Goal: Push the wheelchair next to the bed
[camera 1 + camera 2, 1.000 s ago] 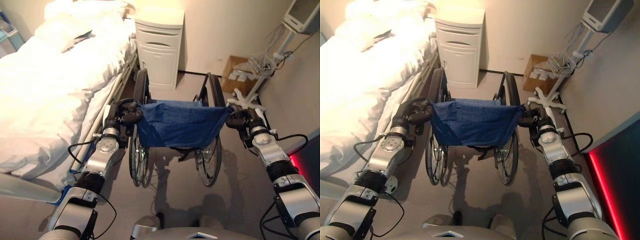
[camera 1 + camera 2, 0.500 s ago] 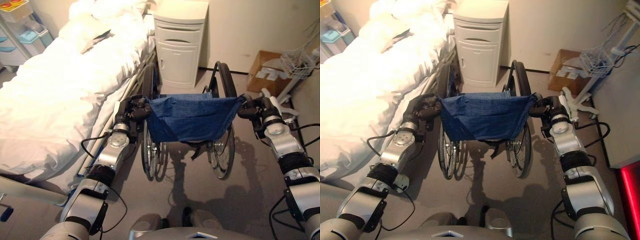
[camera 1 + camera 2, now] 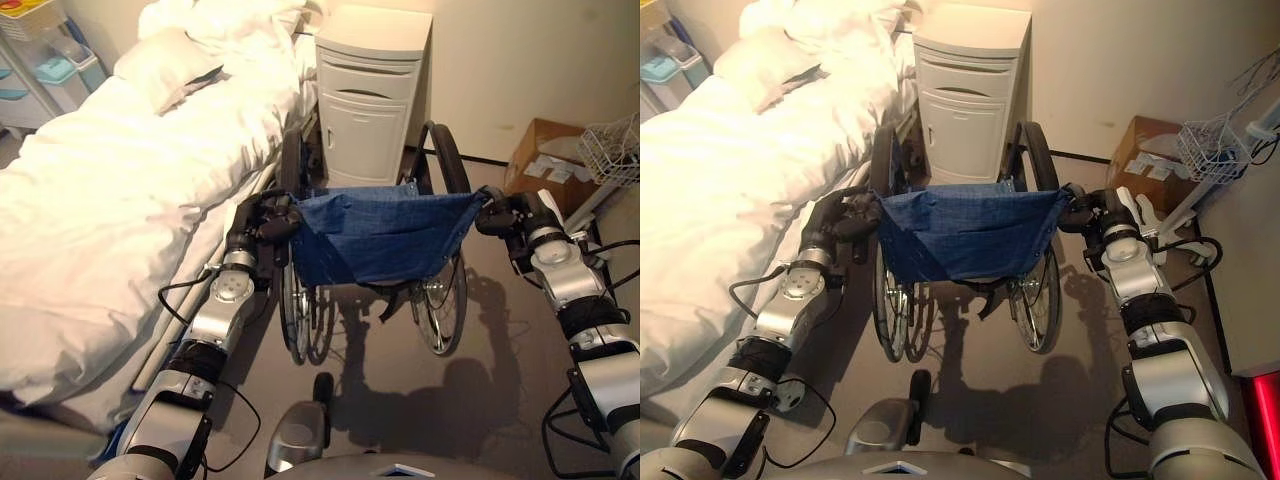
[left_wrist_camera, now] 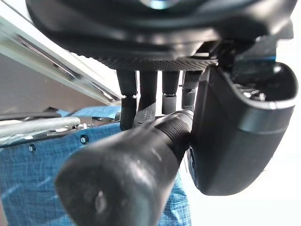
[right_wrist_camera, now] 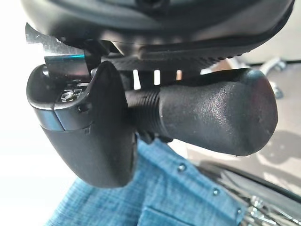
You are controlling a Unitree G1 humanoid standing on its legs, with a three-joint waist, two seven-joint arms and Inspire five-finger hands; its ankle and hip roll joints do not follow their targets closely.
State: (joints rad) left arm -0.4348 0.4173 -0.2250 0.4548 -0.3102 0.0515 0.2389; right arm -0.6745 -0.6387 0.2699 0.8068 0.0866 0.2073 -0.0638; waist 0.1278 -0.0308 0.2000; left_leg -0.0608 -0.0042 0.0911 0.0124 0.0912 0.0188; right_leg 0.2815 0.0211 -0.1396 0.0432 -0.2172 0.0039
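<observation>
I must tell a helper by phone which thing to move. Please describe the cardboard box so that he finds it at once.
Start at the bed, then pass the white cabinet at its head and follow the wall away from the bed. The cardboard box sits on the floor there, beyond the wheelchair. It is the one brown thing, with white papers on top.

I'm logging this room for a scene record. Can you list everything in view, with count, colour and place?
wheelchair: one, blue fabric back, black wheels, beside the bed, in front of the cabinet
bed: one, white bedding, left
pillow: one, white, head of the bed
cabinet: one, white, against the far wall
box: one, brown cardboard, floor at right
wire basket: one, white, far right
left robot hand: one, dark, curled round the left push handle
right robot hand: one, dark, curled round the right push handle
</observation>
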